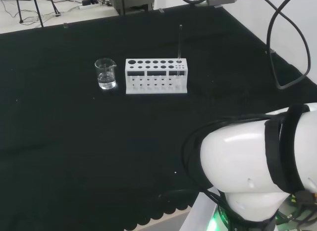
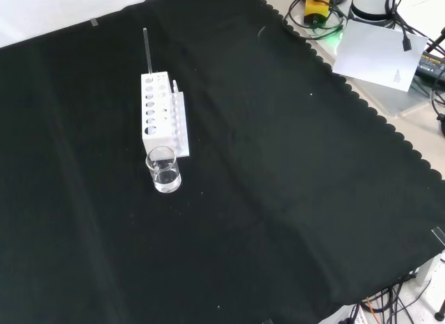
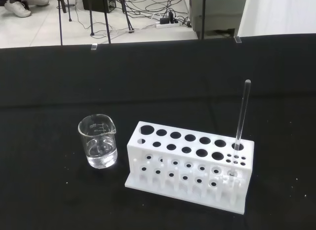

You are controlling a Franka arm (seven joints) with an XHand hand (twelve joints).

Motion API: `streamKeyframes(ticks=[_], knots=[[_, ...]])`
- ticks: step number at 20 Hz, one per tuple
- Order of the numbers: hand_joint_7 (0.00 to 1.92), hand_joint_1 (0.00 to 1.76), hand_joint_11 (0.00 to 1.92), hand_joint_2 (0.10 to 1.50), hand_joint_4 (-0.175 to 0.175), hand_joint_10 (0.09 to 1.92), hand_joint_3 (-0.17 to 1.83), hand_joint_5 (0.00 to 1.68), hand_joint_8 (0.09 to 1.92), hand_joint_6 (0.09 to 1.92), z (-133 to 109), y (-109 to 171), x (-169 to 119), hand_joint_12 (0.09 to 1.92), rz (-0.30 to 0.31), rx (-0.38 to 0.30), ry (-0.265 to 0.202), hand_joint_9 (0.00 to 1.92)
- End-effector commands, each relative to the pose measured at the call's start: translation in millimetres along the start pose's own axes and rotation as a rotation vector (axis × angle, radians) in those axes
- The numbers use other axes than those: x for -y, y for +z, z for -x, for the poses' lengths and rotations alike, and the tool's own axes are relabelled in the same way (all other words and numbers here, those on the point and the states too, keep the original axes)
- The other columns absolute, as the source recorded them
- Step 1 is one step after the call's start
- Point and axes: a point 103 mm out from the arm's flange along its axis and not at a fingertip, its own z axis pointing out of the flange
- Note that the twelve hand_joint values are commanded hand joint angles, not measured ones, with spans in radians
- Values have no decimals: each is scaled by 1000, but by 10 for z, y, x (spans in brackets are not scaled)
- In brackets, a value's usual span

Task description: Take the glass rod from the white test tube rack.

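A white test tube rack (image 1: 156,76) (image 2: 162,114) (image 3: 190,164) stands on the black cloth. A thin glass rod (image 1: 179,42) (image 2: 147,51) (image 3: 241,115) rises upright from a small hole at the rack's right end in the head view, which is its far end in the front view. A small clear glass beaker (image 1: 106,74) (image 2: 163,169) (image 3: 98,141) with a little clear liquid stands just left of the rack in the head view, apart from it. The wrist view looks at rack, rod and beaker from some distance.
The arm's white links (image 1: 257,166) rise at the head view's lower right. The cloth's scalloped edge (image 2: 361,105) runs along the front view's right, with a white sheet (image 2: 375,53) and cables beyond it. Open black cloth lies around the rack.
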Motion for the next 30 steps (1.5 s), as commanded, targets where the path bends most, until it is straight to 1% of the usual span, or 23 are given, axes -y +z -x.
streamKeyframes(ticks=[1,2,3,4,6,10,15,19,21,22,24,26,30], knots=[[135,764,380,738,-109,322,674,60,396,123,-5,-6,-2,999,9,12,1,485],[66,688,186,802,-101,410,607,29,353,87,-6,-11,-1,1082,11,13,0,278],[31,650,87,837,-98,520,568,13,339,87,-8,-17,-1,1127,12,16,-1,146],[14,632,40,854,-96,603,547,5,330,87,-10,-21,-1,1153,14,24,-2,72],[2,619,7,866,-95,679,533,0,332,87,-7,-25,-3,1171,16,28,-3,15],[0,616,0,869,-96,707,530,2,360,87,3,-24,-19,1173,13,31,-4,0],[0,615,0,868,-96,756,534,7,439,87,15,-25,-40,1183,11,31,-3,6],[0,611,0,868,-97,779,539,12,498,87,70,-38,-116,1230,12,29,3,35],[0,610,0,867,-98,786,543,16,532,87,101,-34,-160,1258,6,17,1,51],[0,609,0,867,-98,790,545,18,549,87,160,-27,-252,1278,-7,16,1,60],[0,609,0,866,-99,797,549,23,580,87,296,-18,-431,1310,-1,12,2,77],[0,608,0,865,-101,802,553,31,611,87,385,-7,-527,1333,6,27,12,93],[0,607,0,863,-103,809,558,41,649,87,557,5,-652,1353,11,17,38,107]])
